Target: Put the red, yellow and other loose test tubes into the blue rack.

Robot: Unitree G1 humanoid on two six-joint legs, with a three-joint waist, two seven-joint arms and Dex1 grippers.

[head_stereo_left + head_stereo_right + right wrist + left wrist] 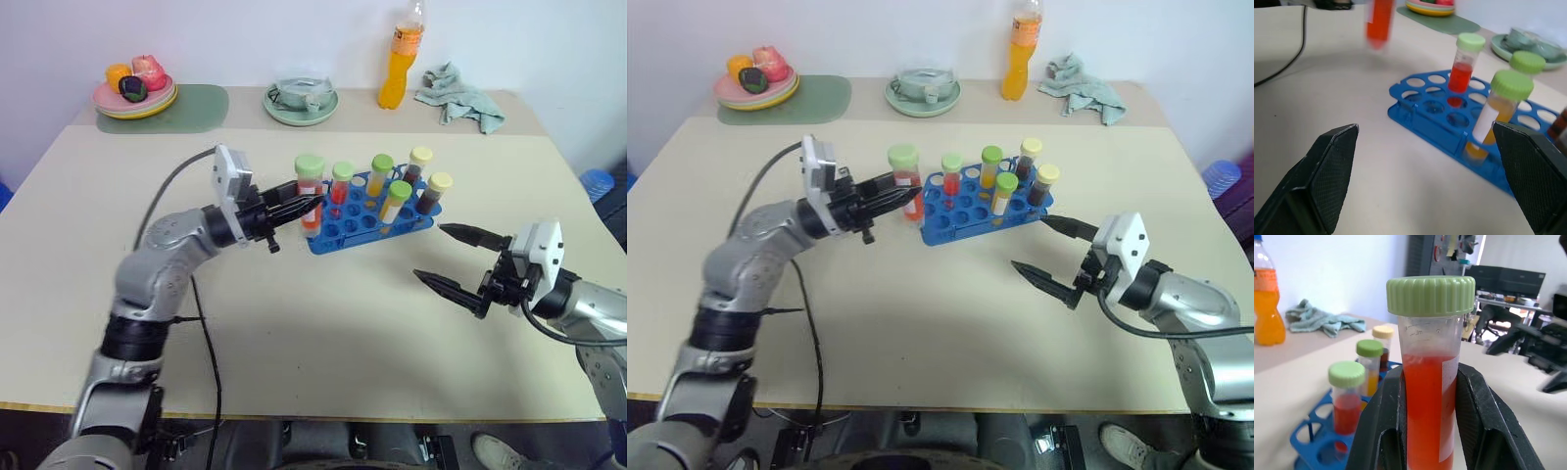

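Note:
My left gripper (312, 208) is shut on a red test tube (310, 191) with a green cap, held upright just over the left end of the blue rack (338, 230). In the left wrist view the fingers (1484, 416) clamp the tube (1427, 382) at its middle. Several other capped tubes stand in the rack: a red one (340, 186), a yellow one (379, 174), a dark brown one (434, 193). My right gripper (429, 251) hangs open and empty to the right of the rack, pointing toward it; the right wrist view shows the rack (1420, 112) between its fingers (1327, 166).
Along the table's far edge stand an orange-drink bottle (402, 59), a crumpled green cloth (460, 98), a cup on a saucer (302, 98) and a plate of fruit (135, 93) on a green mat (196, 108). A black cable (211, 362) trails from my left arm.

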